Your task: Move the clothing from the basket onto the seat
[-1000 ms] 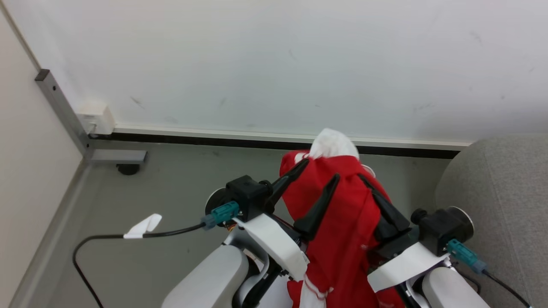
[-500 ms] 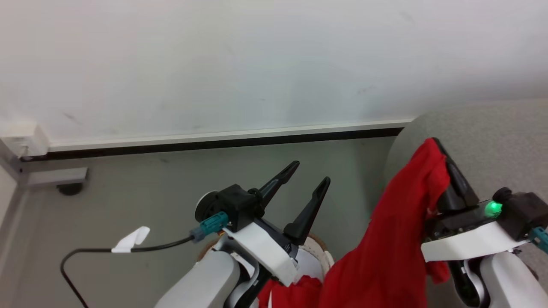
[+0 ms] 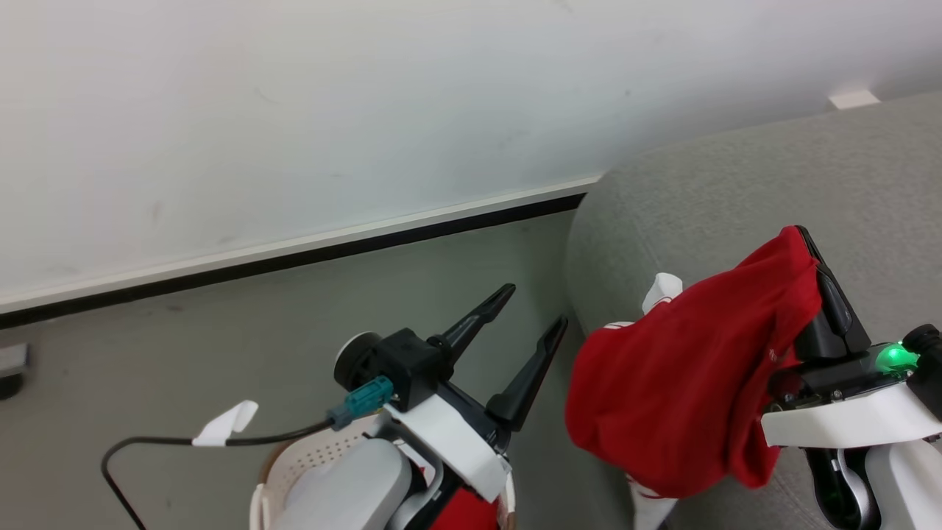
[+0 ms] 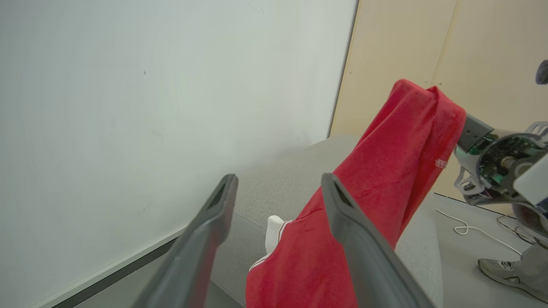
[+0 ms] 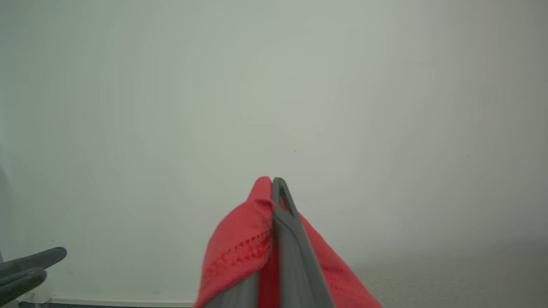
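Note:
A piece of the red clothing (image 3: 684, 390) hangs from my right gripper (image 3: 809, 246), which is shut on its top fold above the grey seat (image 3: 736, 184). Its lower end, with white trim, droops against the seat's rounded left edge. The right wrist view has the clothing (image 5: 239, 252) pinched at my right gripper (image 5: 274, 184). My left gripper (image 3: 536, 305) stands open and empty over the floor, left of the seat; between its fingers (image 4: 214, 214) I see the clothing (image 4: 385, 171) and the seat (image 4: 274, 184). The basket (image 3: 294, 464) lies under my left arm with more red cloth (image 3: 464, 515) in it.
A white wall with a dark baseboard (image 3: 294, 258) runs behind the floor. A black cable with a white tag (image 3: 224, 427) lies at the lower left. A person's shoe (image 4: 501, 273) and a white cord (image 4: 466, 229) are on the floor beyond the seat.
The head view has swung to the right. The red clothing, earlier between both grippers, hangs from the right gripper alone, now carried over the seat. The left gripper stays open.

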You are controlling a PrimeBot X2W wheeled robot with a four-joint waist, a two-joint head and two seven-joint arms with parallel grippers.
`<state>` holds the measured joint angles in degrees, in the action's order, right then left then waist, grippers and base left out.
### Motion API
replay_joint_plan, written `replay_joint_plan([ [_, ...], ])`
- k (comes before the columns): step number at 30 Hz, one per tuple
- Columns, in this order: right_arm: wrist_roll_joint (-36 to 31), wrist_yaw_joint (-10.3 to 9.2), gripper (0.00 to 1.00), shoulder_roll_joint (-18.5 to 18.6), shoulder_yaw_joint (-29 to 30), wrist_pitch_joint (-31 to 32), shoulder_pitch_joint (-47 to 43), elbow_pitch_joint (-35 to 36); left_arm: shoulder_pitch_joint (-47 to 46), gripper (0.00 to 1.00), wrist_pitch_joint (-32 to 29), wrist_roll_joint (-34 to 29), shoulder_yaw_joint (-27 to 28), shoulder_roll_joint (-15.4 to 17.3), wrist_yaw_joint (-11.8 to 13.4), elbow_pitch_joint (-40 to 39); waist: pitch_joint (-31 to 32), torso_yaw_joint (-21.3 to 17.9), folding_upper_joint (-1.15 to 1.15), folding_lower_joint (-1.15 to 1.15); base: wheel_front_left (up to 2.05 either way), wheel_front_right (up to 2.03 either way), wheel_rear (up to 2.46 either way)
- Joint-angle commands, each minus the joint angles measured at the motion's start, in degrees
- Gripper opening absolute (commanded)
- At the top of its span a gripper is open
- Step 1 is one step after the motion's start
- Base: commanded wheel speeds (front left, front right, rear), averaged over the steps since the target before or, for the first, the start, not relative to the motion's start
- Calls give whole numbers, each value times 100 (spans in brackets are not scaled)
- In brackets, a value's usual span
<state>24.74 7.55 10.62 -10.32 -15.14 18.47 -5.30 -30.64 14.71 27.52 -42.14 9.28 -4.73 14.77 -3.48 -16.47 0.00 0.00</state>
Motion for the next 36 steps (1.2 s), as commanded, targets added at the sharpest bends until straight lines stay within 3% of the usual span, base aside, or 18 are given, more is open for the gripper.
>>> replay_joint_plan([
  [1,29,-12,0,-2,40,-2,-96,61,55,100,30,-104,7,11,-12,33,-16,-213,0,0,0,0,0],
  [8,92,-12,0,-26,19,-2,-155,79,211,100,43,-193,-30,-102,4,125,-16,-528,0,0,0,0,0],
  [22,88,-12,0,90,-44,-2,53,34,176,100,44,-396,-4,-191,-73,155,-223,-678,0,0,0,0,0],
  [27,173,-12,0,320,-127,-2,411,-98,70,100,45,-458,-21,-163,-109,176,-424,-620,0,0,0,0,0],
  [36,623,-12,0,1255,-297,-1,1936,-668,-147,100,33,-500,-53,-89,-127,210,-1036,-443,0,0,0,0,0],
])
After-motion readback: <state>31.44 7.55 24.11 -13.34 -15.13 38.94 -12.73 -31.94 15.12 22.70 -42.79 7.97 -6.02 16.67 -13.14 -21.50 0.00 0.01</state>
